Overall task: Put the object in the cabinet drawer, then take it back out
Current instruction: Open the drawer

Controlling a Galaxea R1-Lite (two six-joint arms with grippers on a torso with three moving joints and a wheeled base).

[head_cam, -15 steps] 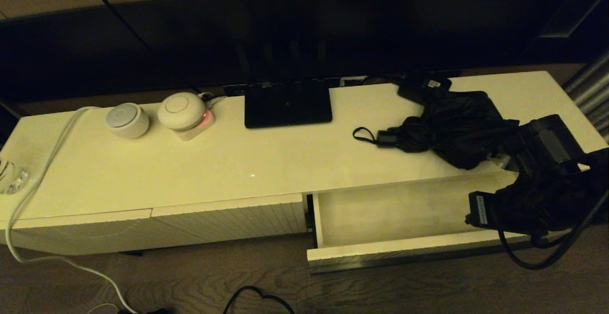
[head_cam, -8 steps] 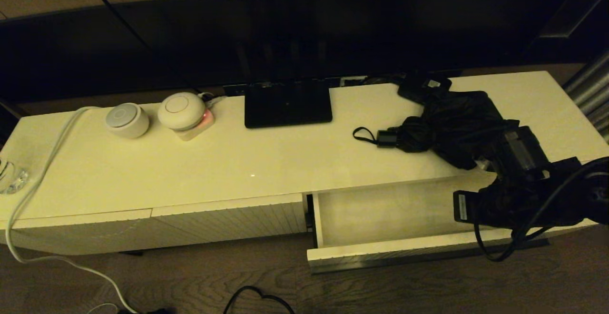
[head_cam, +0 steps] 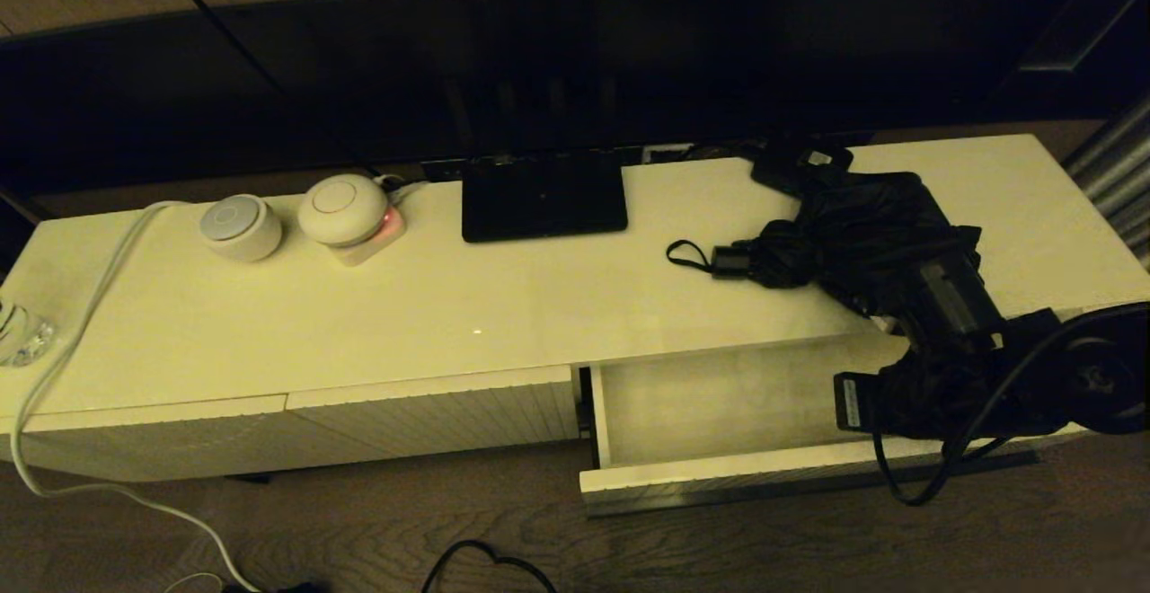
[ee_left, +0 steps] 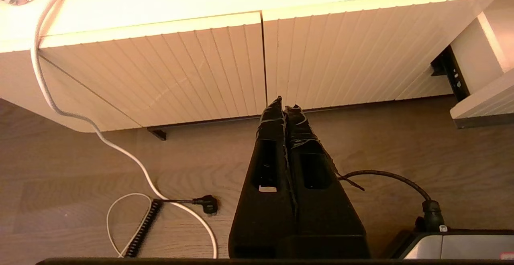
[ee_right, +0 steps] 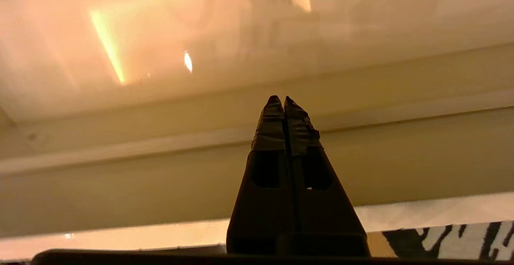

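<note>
The black folding umbrella (head_cam: 862,238) lies on the cabinet top at the right, its short handle (head_cam: 732,261) and wrist loop (head_cam: 686,254) pointing left. Below it the cabinet drawer (head_cam: 719,476) stands pulled out, and the part of its cream inside that shows holds nothing. My right arm (head_cam: 952,368) hangs over the drawer's right end, just in front of the umbrella. The right gripper (ee_right: 284,98) is shut with nothing in it and points down into the open drawer. My left gripper (ee_left: 284,106) is shut and empty, low in front of the closed ribbed fronts (ee_left: 200,68).
A flat black stand plate (head_cam: 544,198) and a small black box with a white label (head_cam: 802,164) sit at the back. Two round white devices (head_cam: 240,226) (head_cam: 343,208), a white cable (head_cam: 81,323) and a glass piece (head_cam: 22,332) lie left. Cables (ee_left: 160,184) trail on the floor.
My right arm has swung left and down, now over the open drawer's right end beside the umbrella. The umbrella and drawer have not moved.
</note>
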